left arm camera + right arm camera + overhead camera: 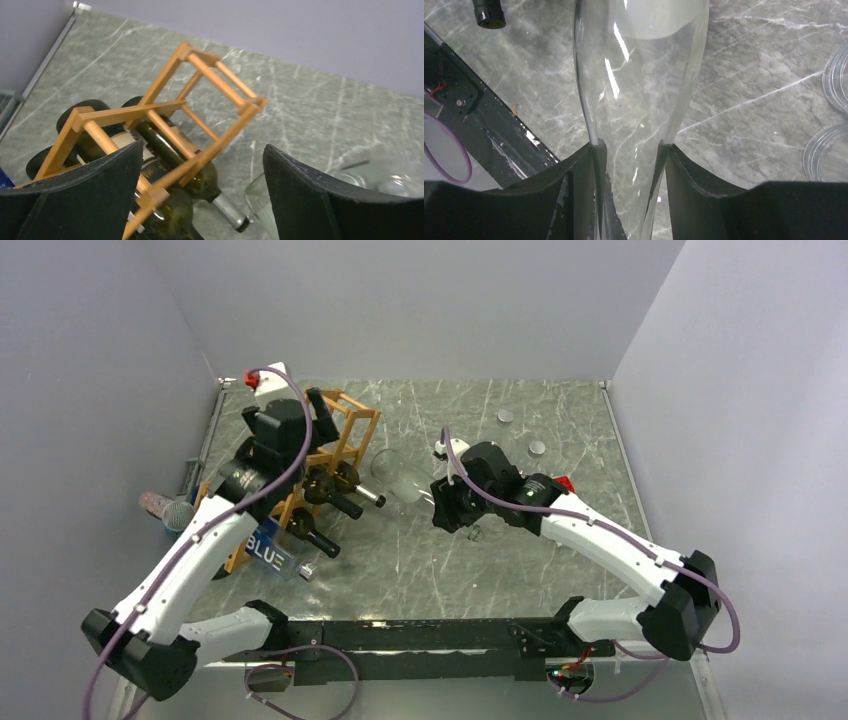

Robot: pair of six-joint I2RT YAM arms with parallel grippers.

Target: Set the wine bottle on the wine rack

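Right gripper (631,150) clamped on clear wine bottle (639,60), narrow end, centre frame. Left gripper (202,165) spread wide above wine rack (355,430), upper left. Risks: smooth glass slipping; bottle striking stored dark bottles (335,485).

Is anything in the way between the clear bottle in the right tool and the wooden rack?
Nothing loose lies between the clear bottle and the rack, but dark bottles fill its lower cells, and the left tool hovers open above the empty upper ones.
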